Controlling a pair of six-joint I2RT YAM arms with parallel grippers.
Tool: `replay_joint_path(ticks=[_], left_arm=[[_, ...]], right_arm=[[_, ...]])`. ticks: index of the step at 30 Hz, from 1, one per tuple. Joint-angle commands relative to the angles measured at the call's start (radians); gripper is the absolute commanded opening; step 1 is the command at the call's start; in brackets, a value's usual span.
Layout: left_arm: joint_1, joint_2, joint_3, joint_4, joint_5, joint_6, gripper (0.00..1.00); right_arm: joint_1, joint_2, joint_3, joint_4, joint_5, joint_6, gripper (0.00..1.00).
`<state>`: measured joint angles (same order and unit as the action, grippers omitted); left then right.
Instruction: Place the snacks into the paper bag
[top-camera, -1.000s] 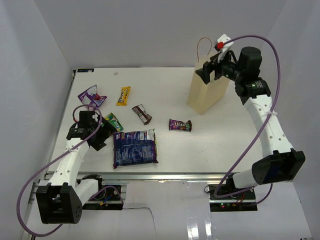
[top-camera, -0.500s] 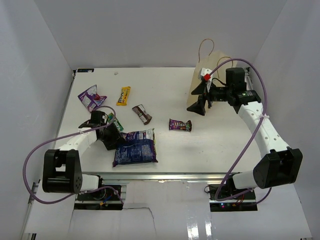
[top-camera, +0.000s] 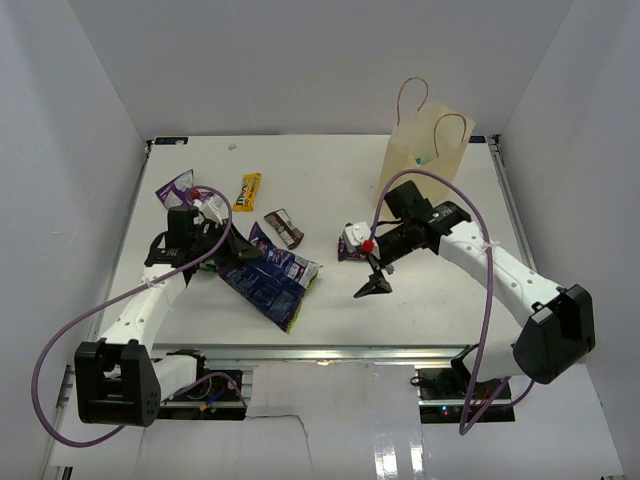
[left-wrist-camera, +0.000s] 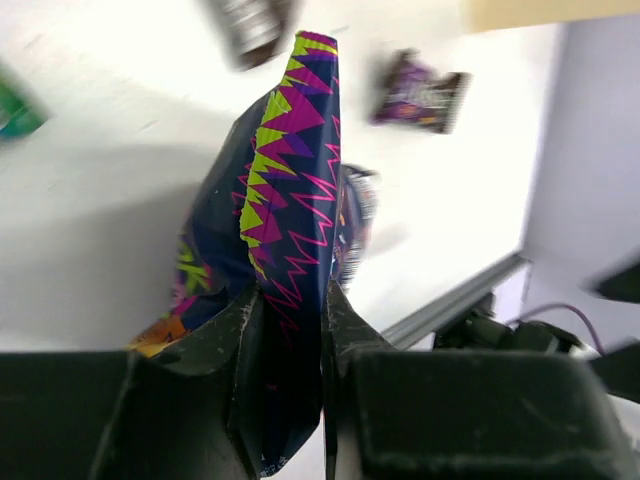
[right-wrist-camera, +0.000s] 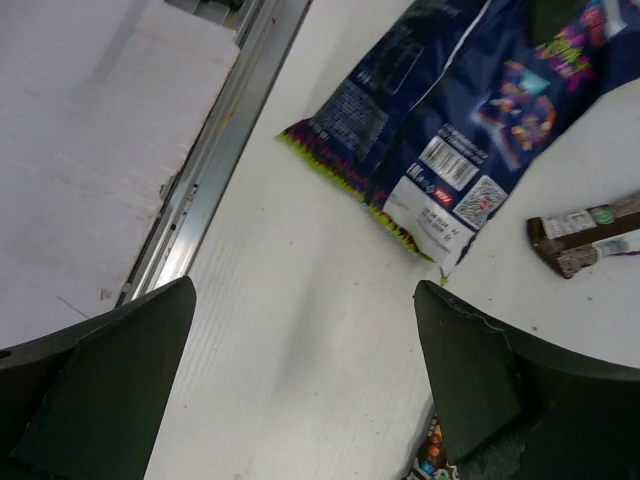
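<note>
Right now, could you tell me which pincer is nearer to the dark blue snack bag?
Left. The left pincer is shut on the edge of the dark blue snack bag; the right pincer hangs open off to the bag's right, apart from it.

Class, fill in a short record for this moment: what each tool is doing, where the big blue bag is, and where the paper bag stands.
Left tool: shut on the large dark blue bag, pinching one edge
Right tool: open, empty, beside a small purple pack
Paper bag: upright, far right
Loose snacks: yellow bar, brown bar
</note>
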<state>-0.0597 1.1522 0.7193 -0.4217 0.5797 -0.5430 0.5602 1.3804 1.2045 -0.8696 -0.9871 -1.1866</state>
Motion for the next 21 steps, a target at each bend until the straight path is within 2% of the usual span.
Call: replay_joint_path(ticks=[1,2,3,4,5,6,8,10,11,16,19,20,21], left_arm=[[0.0,-0.06,0.072,0.185,0.233,-0.014,0.0],[0.0,-0.063,0.075,0.204,0.273,-0.02,0.0],[-0.002,-0.074,0.075,0.231,0.285,-0.018,0.0],[-0.003,-0.078,0.075,0.244,0.299,-0.014,0.0],[-0.005,-0.081,0.077,0.248,0.316,-0.005,0.0],[-0.008,-0.086,0.077,0.257,0.327,0.014,0.0],[-0.012,-0.094,0.08,0.265,0.35,0.031,0.0],[-0.02,-0.095,0.086,0.268,0.368,0.044,0.0],[-0.023,-0.092,0.095,0.27,0.376,0.048,0.0],[-0.048,-0.094,0.123,0.285,0.401,0.034,0.0],[-0.052,-0.108,0.131,0.285,0.39,0.018,0.0],[-0.054,-0.118,0.131,0.285,0.388,0.014,0.0],[-0.054,-0.123,0.131,0.288,0.387,0.008,0.0]], right_arm=[[0.067,-0.02,-0.022,0.146,0.102,0.09,0.95],[0.079,-0.018,-0.029,0.36,0.176,0.231,0.95],[0.081,-0.003,-0.033,0.476,0.223,0.395,0.94],[0.079,0.012,-0.011,0.559,0.266,0.671,0.93],[0.079,0.029,0.004,0.617,0.347,0.794,0.93],[0.081,0.07,0.024,0.705,0.367,0.908,0.92],[0.084,0.112,0.068,0.742,0.378,1.124,0.91],[0.095,0.166,0.112,0.8,0.331,1.214,0.9],[0.124,0.184,0.125,0.805,0.341,1.242,0.9],[0.176,0.327,0.204,0.816,0.348,1.164,0.9],[0.172,0.384,0.25,0.732,0.161,1.003,0.9],[0.17,0.388,0.251,0.704,0.037,0.949,0.9],[0.171,0.39,0.251,0.67,-0.011,0.841,0.9]])
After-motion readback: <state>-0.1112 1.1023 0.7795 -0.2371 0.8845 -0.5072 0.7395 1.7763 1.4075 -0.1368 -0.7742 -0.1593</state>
